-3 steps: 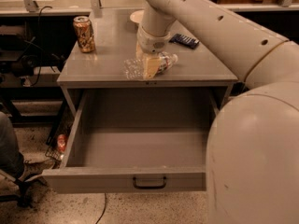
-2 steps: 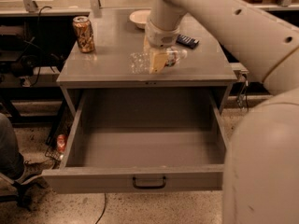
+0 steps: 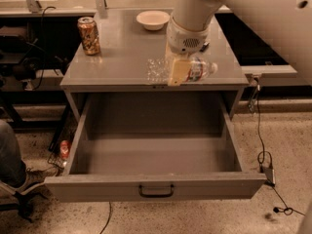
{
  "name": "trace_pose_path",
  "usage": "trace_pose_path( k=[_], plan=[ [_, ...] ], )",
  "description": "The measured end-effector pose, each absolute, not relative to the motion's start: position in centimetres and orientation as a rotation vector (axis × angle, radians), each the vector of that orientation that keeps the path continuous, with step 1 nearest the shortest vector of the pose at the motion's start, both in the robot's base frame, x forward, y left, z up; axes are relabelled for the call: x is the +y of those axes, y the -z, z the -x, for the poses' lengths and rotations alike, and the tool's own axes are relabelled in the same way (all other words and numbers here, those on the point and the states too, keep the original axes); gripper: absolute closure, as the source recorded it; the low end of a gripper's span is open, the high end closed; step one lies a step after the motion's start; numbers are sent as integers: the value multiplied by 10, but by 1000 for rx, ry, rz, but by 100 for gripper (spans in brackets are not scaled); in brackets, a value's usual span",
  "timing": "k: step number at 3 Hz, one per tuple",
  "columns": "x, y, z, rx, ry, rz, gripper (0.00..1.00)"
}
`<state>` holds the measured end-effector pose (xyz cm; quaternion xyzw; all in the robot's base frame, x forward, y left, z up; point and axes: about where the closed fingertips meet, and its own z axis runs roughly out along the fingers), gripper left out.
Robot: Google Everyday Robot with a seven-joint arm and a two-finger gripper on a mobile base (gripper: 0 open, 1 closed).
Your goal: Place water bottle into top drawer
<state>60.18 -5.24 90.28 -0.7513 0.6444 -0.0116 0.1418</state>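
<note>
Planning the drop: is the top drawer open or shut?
Open: the top drawer is pulled out, bare floor showing. The gripper, at the cabinet top's front edge, grips the water bottle.

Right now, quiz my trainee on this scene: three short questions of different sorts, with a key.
1. Fill in: the drink can stands on the cabinet top, on the picture's ____ side.
2. What do the fingers of the gripper hold? A) drink can B) water bottle C) bowl
3. True or false: the top drawer is shut.
Key: 1 left; 2 B; 3 false.
</note>
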Motion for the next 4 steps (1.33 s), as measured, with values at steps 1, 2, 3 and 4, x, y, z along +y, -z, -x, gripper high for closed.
trace_pose_path(
  k=[1,2,3,4],
  plan=[
    [-42,-902,-592,1864,-58,2141,100],
    [-43,-897,-592,1877,-62,2134,100],
    [-38,-873,-576,1931,-128,2121,100],
    [-27,-838,-547,1981,-200,2126,100]
  ],
)
